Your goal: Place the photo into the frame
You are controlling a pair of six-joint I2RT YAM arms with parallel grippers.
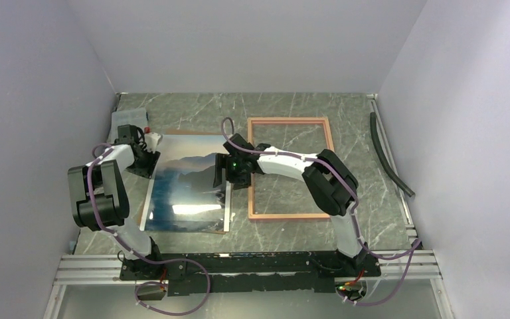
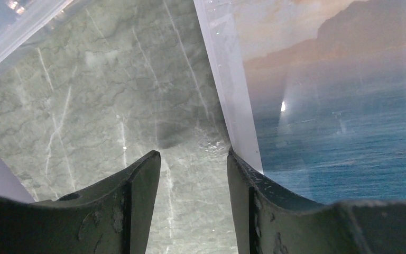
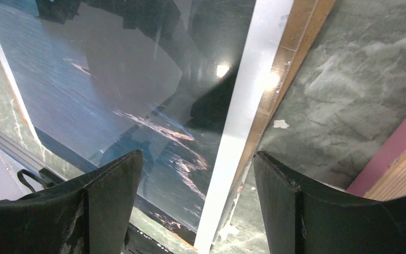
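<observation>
Left arm (image 1: 99,193) and right arm (image 1: 325,179) low, forward (jaws apart on both)

arms (image 1: 285,163): white links, black joints | cables (image 1: 91,181): purple, looped | jaws: dark, scuffed

Glossy photo (image 1: 186,186) flat beside frame (image 1: 289,120)

Recorded three plain, pale lilac-white walls: back wall (image 1: 252,46), left wall (image 1: 26,100), right wall (image 1: 471,133). Found tabletop (image 1: 345,109) in grey-green marble pattern with white veining. Observed aluminium rail (image 1: 86,269) across the near edge and a thinner white rail (image 1: 406,216) along the right edge. Logged dark hose (image 1: 380,147) lying curved beside that right rail. Judged lighting even, with soft shadows.
</observation>
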